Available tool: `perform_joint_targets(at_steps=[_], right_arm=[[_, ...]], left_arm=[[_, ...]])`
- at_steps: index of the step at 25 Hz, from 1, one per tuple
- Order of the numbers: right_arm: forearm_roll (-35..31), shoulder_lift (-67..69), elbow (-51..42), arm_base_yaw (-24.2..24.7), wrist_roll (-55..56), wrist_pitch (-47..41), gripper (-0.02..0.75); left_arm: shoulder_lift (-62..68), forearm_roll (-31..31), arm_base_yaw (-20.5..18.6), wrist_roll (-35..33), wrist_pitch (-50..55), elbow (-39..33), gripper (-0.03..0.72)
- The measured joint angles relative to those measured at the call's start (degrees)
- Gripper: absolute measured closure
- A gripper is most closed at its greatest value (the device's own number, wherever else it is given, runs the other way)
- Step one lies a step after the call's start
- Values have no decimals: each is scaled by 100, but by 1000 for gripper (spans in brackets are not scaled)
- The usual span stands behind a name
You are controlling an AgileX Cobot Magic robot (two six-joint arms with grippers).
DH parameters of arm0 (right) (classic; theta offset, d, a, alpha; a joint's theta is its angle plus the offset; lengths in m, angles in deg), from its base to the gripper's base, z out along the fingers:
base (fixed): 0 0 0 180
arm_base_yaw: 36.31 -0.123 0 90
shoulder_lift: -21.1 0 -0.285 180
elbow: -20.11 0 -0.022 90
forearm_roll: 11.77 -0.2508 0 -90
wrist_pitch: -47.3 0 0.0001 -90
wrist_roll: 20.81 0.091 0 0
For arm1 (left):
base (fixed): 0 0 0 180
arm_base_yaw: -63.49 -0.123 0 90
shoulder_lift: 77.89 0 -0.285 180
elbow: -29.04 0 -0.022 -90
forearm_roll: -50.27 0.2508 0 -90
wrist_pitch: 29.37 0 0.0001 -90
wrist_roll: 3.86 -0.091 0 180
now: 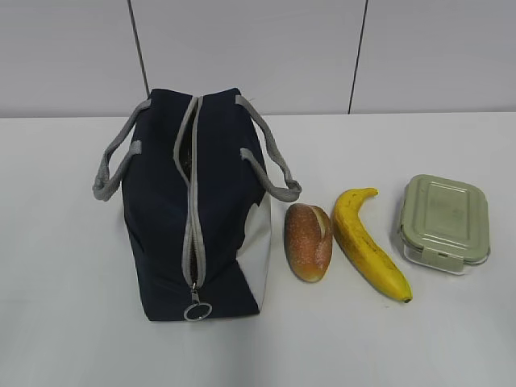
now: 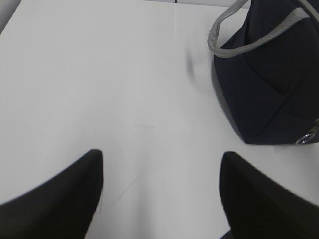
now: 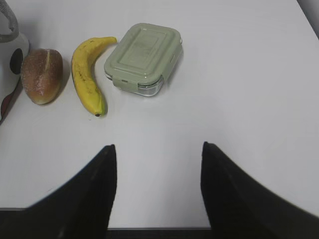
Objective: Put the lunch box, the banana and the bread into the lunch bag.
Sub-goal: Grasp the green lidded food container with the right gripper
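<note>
L gripper (image 2: 160, 191): fingers spread wide, nothing btwn them, over bare white table (image 1: 64, 322), lunch bag (image 1: 193, 210) off to its right. Bag lies on table's left w/ zipper (image 1: 192, 234) open, ring pull (image 1: 197, 311) at near end. Bread (image 1: 308, 241) just beside bag's white panel, banana (image 1: 367, 242) next, lunch box (image 1: 445, 222) farthest right, lid on. R gripper (image 3: 157, 186): also wide apart, empty, well short of the food.

One lunch bag (image 1: 161, 218), one bread (image 1: 308, 241), one banana (image 1: 367, 243), one lunch box (image 1: 445, 220).
</note>
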Motion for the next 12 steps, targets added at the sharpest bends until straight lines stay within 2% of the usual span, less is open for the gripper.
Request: perform_joint_targets(at_steps=[12], right_arm=[[0, 0, 0, 0, 0, 0, 334]], left_arm=[[0, 0, 0, 0, 0, 0, 193]])
